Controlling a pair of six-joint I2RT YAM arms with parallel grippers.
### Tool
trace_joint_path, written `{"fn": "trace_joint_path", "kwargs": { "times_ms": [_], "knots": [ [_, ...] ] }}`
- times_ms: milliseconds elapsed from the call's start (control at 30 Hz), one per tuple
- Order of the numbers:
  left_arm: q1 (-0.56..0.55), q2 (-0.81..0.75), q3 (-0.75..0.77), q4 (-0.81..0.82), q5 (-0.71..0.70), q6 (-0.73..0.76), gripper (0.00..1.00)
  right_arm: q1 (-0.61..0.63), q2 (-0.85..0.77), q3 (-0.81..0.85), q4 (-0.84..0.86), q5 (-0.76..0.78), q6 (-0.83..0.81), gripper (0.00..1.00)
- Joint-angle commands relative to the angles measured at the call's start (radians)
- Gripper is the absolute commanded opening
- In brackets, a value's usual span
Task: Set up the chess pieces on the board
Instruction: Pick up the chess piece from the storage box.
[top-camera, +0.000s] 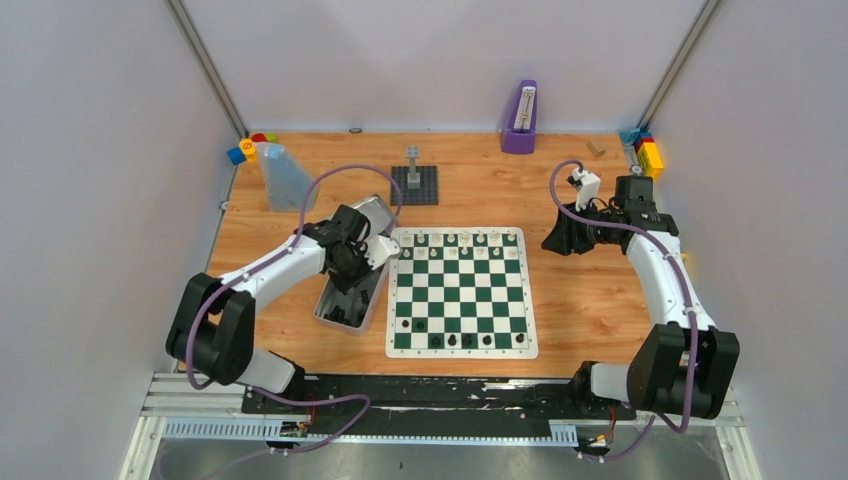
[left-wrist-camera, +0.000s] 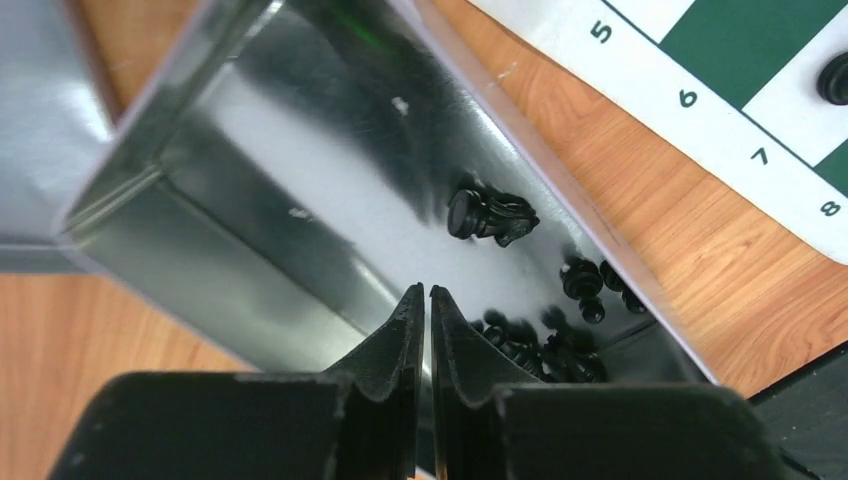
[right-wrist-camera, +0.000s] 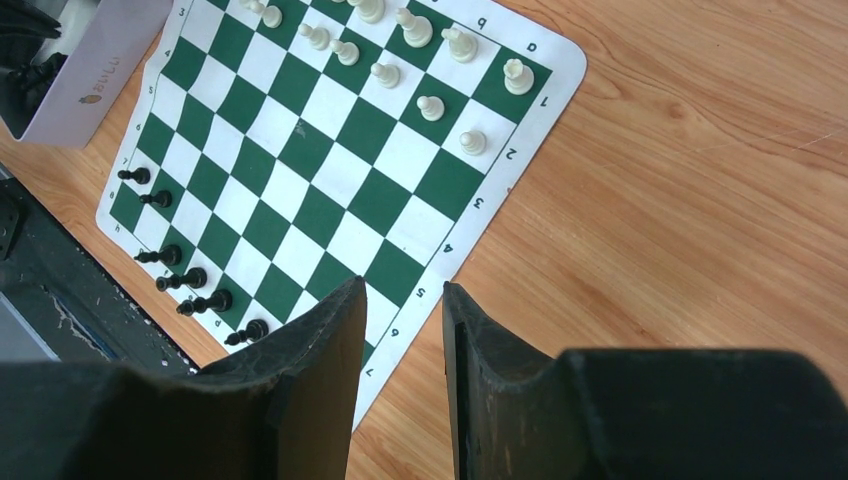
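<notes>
The green and white board (top-camera: 461, 292) lies mid-table. Cream-white pieces (top-camera: 455, 240) stand along its far rows and black pieces (top-camera: 450, 340) along its near rows. My left gripper (top-camera: 347, 264) is shut and empty, its tips (left-wrist-camera: 428, 290) inside the silver tin (top-camera: 349, 304) left of the board. Several black pieces (left-wrist-camera: 490, 215) lie on the tin floor (left-wrist-camera: 300, 170), one apart and a cluster (left-wrist-camera: 545, 350) beside my fingers. My right gripper (top-camera: 558, 240) is open and empty, hovering (right-wrist-camera: 403, 285) over the board's right edge (right-wrist-camera: 470, 230). White pieces (right-wrist-camera: 420, 60) and black pieces (right-wrist-camera: 185, 278) show there.
A grey brick tower on a dark baseplate (top-camera: 414, 180) stands behind the board. A purple holder (top-camera: 519, 118) is at the back, a clear container (top-camera: 283, 175) at back left, and coloured bricks in both back corners (top-camera: 250, 148) (top-camera: 648, 152). The black rail (top-camera: 440, 392) runs along the near edge.
</notes>
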Motion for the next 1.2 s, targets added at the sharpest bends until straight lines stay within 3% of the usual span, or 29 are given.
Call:
{"fn": "trace_joint_path", "kwargs": {
  "times_ms": [0,167,333,467,833,1167],
  "knots": [
    [0.014,-0.120,0.006,0.005,0.021,-0.021,0.12,-0.005,0.001,-0.007,-0.002,-0.039,-0.019,0.35],
    [0.014,-0.146,0.001,-0.007,0.029,-0.028,0.15,-0.005,0.000,-0.006,-0.004,-0.046,-0.020,0.35],
    [0.014,-0.106,-0.008,0.024,0.053,-0.052,0.42,-0.005,0.000,-0.005,-0.005,-0.051,-0.018,0.35],
    [0.014,-0.048,-0.007,0.073,0.069,-0.082,0.50,-0.005,0.000,-0.007,-0.006,-0.054,-0.017,0.35],
    [0.014,0.042,0.013,0.080,0.122,-0.103,0.56,-0.004,0.007,-0.006,-0.009,-0.053,-0.018,0.35],
    [0.014,0.093,0.025,0.095,0.116,-0.107,0.53,-0.005,0.009,-0.007,-0.010,-0.053,-0.020,0.35]
  ]
}}
